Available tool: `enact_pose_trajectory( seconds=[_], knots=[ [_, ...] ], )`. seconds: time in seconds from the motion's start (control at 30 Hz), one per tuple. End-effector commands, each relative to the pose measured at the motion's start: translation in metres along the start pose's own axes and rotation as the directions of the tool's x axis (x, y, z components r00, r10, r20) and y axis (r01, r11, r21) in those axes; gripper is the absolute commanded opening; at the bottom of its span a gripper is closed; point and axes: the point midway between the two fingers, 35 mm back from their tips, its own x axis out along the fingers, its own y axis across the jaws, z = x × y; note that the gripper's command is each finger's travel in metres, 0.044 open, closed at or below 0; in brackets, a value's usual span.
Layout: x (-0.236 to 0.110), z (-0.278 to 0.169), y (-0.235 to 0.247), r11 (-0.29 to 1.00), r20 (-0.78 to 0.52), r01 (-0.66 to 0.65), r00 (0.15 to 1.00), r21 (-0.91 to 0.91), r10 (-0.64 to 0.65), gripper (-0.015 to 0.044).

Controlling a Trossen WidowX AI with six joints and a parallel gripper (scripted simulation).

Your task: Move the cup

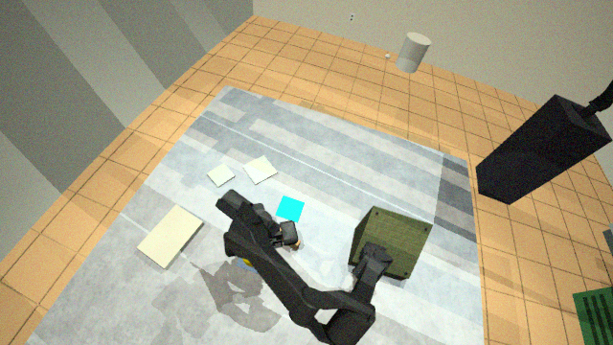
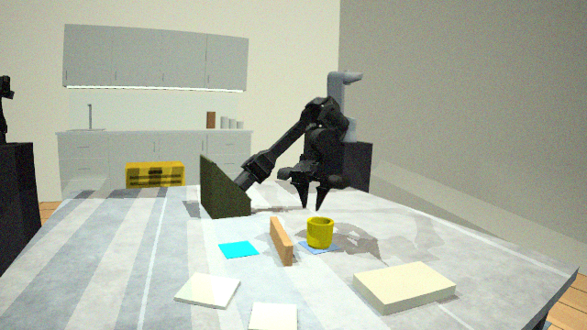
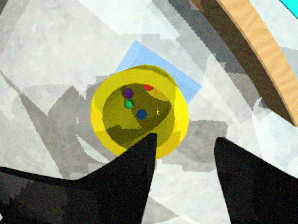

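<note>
A yellow cup [image 2: 319, 231] [image 3: 140, 112] stands upright on a light blue pad [image 2: 331, 247] [image 3: 182, 83]; only a sliver of it [image 1: 246, 262] shows under the arm in the top view. Several coloured marbles [image 3: 133, 103] lie inside it. My gripper [image 2: 311, 206] [image 3: 185, 141] hangs above the cup, pointing down, its fingers partly apart with nothing between them. One fingertip overlaps the cup's rim in the wrist view. The cyan pad [image 1: 290, 208] [image 2: 238, 249] lies bare on the other side of a low wooden bar [image 2: 281, 239] [image 3: 233, 10].
An olive box [image 1: 393, 237] [image 2: 222, 192] stands by the arm's base. A thick cream slab [image 1: 170, 235] [image 2: 404, 284] and two thin white tiles [image 1: 220, 174] [image 1: 260, 169] [image 2: 207, 289] [image 2: 273, 316] lie on the table. A black pedestal carrying another arm stands at the right.
</note>
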Motion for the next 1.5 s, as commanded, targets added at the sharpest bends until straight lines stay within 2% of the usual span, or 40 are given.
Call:
enact_pose_trajectory(
  seconds=[0.0,1.47],
  knots=[
    [0.000,0.000,0.001,1.000,-0.017,-0.004,1.000,0.025,0.004,0.0167],
    [0.062,-0.001,0.001,1.000,-0.019,-0.006,1.000,0.025,0.006,0.0167]
  ],
)
